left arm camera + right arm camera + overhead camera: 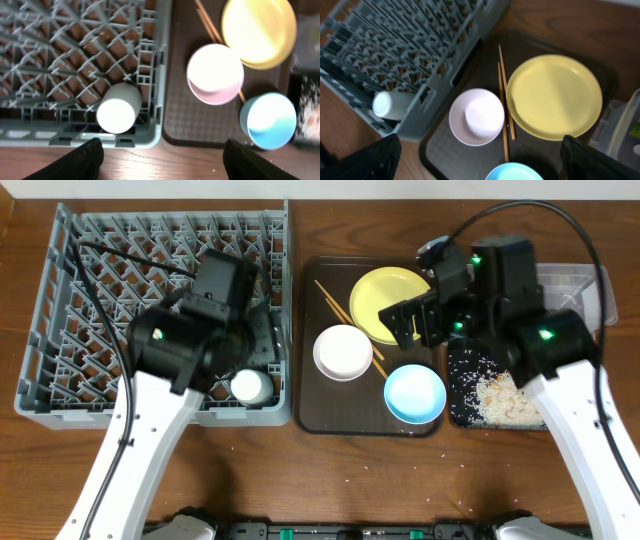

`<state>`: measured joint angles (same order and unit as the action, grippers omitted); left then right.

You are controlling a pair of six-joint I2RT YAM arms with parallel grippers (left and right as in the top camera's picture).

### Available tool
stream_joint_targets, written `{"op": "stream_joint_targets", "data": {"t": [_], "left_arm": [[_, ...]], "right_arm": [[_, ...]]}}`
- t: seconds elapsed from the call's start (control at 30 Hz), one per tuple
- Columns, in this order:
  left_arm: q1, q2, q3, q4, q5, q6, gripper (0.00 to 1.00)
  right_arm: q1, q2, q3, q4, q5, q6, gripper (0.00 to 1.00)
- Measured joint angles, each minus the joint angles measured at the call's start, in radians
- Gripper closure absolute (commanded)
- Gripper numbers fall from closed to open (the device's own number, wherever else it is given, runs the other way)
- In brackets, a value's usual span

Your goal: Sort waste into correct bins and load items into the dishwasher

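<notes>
Lying on brown tray [330,405]: chopsticks [335,305] | long axis diagonal, beside plate [382,298]

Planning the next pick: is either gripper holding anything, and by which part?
Nothing is held. The left gripper hangs open over the corner of the dish rack by the white cup; the right gripper hangs open over the brown tray.

no readable text, label, brand or number shows in any view: nothing on the grey dish rack [160,310], nor on the dishes beside it.
</notes>
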<state>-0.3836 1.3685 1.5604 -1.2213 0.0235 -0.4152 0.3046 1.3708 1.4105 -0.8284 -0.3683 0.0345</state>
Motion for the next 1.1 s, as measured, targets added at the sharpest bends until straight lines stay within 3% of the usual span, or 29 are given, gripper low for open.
{"op": "stream_joint_targets", "data": {"t": [0.23, 0.33, 0.77, 1.1], "left_arm": [[-0.104, -0.003, 0.000, 0.002, 0.069, 0.146, 0.21], [-0.127, 0.005, 0.000, 0.003, 0.084, 0.177, 0.20], [-0.134, 0.048, 0.000, 0.019, 0.098, 0.207, 0.11], [-0.134, 0.006, 0.000, 0.080, 0.084, 0.207, 0.11]], "right_arm": [[-0.016, -0.037, 0.002, -0.023, 0.000, 0.003, 0.01], [-0.034, -0.036, 0.002, -0.044, 0.012, 0.005, 0.07], [-0.034, -0.005, 0.002, -0.055, 0.097, 0.013, 0.13], [-0.016, 0.080, 0.002, -0.040, 0.106, 0.087, 0.29]]}}
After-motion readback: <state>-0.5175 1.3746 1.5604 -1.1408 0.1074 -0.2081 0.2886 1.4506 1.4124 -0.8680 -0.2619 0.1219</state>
